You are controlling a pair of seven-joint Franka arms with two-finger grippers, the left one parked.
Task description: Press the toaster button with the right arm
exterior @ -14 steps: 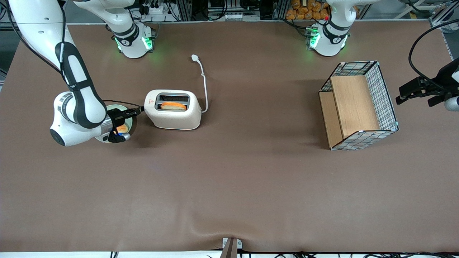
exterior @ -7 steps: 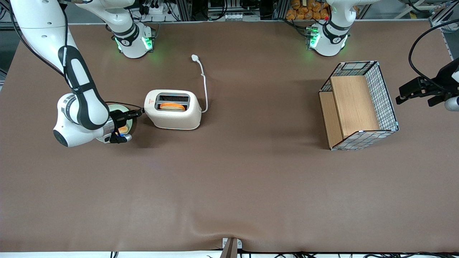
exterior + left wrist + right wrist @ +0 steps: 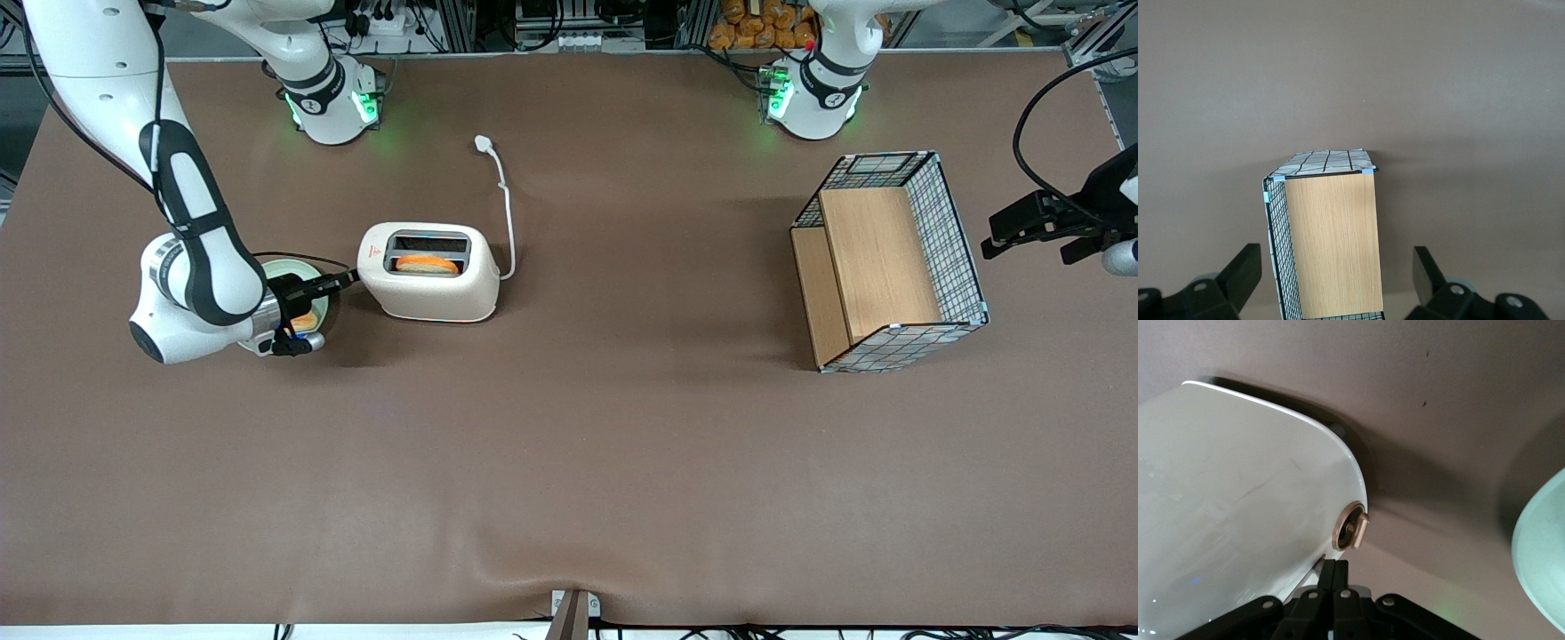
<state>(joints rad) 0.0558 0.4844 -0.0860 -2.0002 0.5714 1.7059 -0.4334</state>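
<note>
The cream-white toaster (image 3: 428, 286) stands on the brown table with a bread slice (image 3: 428, 264) in the slot nearer the front camera. My right arm (image 3: 197, 267) reaches in low from the working arm's end. Its slim black gripper (image 3: 350, 276) is shut, with the tips against the toaster's narrow end. In the right wrist view the gripper (image 3: 1335, 564) has its fingers pressed together, touching the toaster (image 3: 1238, 487) wall just by a round beige dial (image 3: 1351, 527). The toaster button does not show; it is hidden at the fingertips.
A pale green plate (image 3: 303, 267) (image 3: 1541, 543) with another bread slice (image 3: 307, 318) lies under the gripper's wrist. The toaster's white cord and plug (image 3: 484, 142) trail away from the front camera. A wire-and-wood basket (image 3: 889, 262) (image 3: 1328, 233) stands toward the parked arm's end.
The bread slice sits a little lower in its slot than one second ago. The right arm's wrist shifted slightly; the gripper tips stayed at the toaster's end.
</note>
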